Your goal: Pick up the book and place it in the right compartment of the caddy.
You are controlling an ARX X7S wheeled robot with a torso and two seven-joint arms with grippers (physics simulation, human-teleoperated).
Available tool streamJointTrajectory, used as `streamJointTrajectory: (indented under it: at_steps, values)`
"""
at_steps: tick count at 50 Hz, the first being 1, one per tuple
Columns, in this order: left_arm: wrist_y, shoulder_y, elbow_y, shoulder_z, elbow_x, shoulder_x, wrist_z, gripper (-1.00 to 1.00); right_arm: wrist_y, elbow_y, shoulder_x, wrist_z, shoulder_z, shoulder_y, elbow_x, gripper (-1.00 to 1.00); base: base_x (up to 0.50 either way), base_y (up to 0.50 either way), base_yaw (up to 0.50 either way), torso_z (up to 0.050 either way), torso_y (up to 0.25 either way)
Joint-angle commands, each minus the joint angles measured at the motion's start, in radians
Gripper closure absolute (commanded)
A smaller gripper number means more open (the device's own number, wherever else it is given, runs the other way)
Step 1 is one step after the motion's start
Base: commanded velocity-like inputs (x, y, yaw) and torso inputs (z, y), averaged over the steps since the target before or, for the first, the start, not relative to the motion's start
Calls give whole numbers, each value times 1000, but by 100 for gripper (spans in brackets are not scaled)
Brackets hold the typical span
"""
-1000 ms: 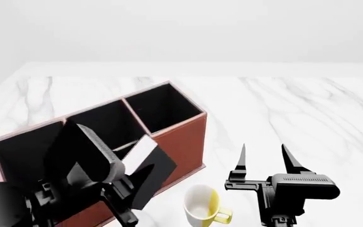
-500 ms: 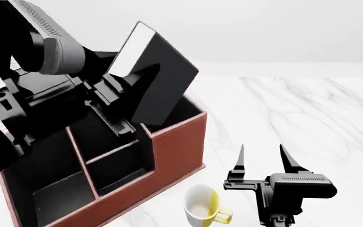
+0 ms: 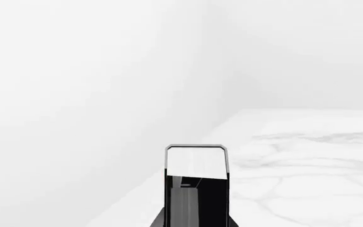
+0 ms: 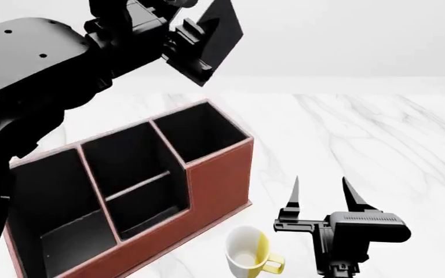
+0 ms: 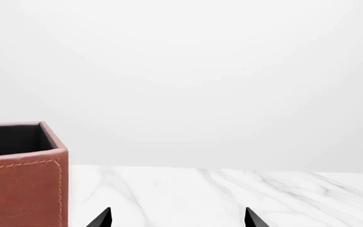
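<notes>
Nearest me, one yellow mug (image 4: 247,259) shows only in the head view. My right claw (image 4: 321,197) is spread, holding nothing. One caddy (image 4: 216,179) has four sections. High above its right compartment (image 4: 199,132), my left claw (image 4: 192,43) pinches the one book (image 4: 216,35).

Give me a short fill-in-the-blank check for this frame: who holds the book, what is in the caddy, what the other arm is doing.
1. The book is held high above the caddy by the ____ pincer.
2. The right pincer is open and holds ____.
3. The mug beside the caddy is white inside and has a ____ handle.
4. The right compartment is still ____.

Answers: left; nothing; yellow; empty
</notes>
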Motion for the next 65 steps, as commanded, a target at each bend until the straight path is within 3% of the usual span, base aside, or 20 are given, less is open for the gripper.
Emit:
streamJointTrajectory:
  at_steps: [1,8,22,42,53,65]
  values:
    - [88,-98,-194,251,203,44,230,100,-10,16,-6,11,-6,2,3,-100,0,0,0,0,0]
    - [112,-143,-339,332,263,84,306,100,-4,9,-9,20,-11,0,5,-100,0,0,0,0,3]
    - [196,-170,-517,371,336,143,310,100,0,-3,-3,30,-13,-6,14,-100,0,0,0,0,1]
    - [229,-130,-574,444,382,150,336,100,-3,7,0,38,-25,-5,19,-100,0,0,0,0,2]
    - [120,-175,-509,328,239,123,384,100,-6,8,2,44,-34,-10,19,-100,0,0,0,0,2]
    - [91,-224,-616,239,166,164,394,100,-4,10,5,47,-40,-9,23,-100,0,0,0,0,1]
